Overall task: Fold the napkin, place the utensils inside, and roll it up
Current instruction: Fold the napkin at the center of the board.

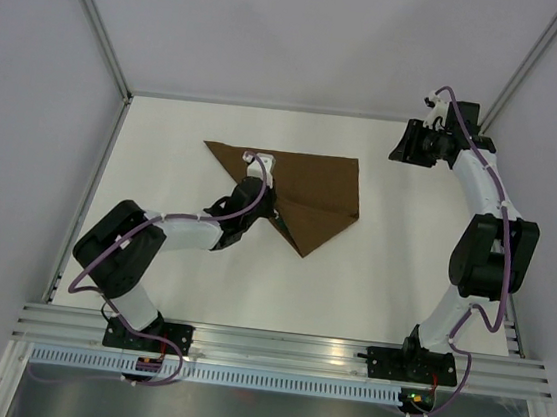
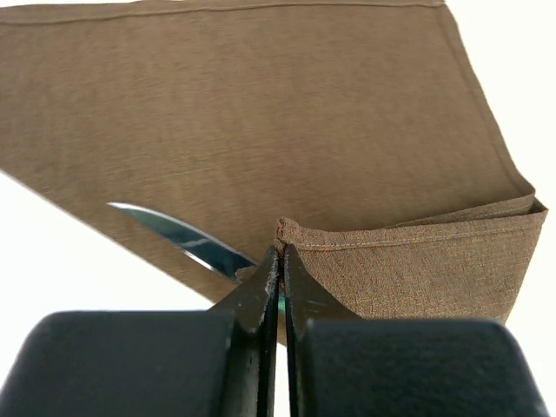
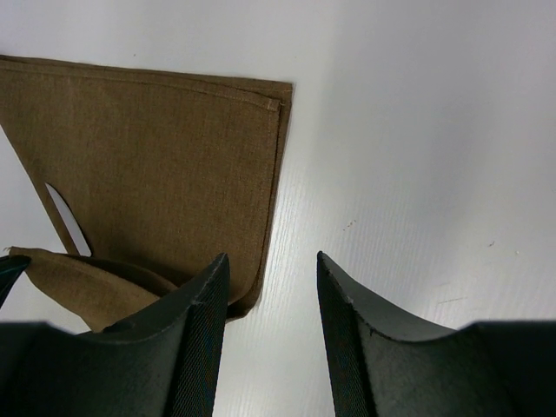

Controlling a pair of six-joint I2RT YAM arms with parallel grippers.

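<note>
Right, checking where I stand. The napkin point(image 1: 311, 187) lies mid-table and is already folded over on itself. In the left wrist view I can see doubled hemmed edges at its right side, so I count the fold as done. The knife point(image 2: 174, 231) looks placed too. Its silver blade lies on the cloth, inside the lower-left edge, and its handle end is hidden behind my left hand and the flap. From the right wrist camera only a pale sliver of blade shows at the napkin's left edge.

My left hand point(image 2: 280, 256) is clenched on a corner flap of the napkin, pinching it just above the knife, with the flap lifted a little off the layer below. I read that as the very start of the roll. Nothing is wound yet and the cloth lies flat and wide, so the whole roll is left.

My right hand point(image 3: 271, 257) is released and grasps nothing. It hangs above the table to the right of the napkin, well apart from the left one.

I see nothing else near the cloth. From overhead the left arm point(image 1: 186, 228) covers the knife's blade, so I can't check it there. My worry is that the exposed blade could slide free as the flap goes over.
</note>
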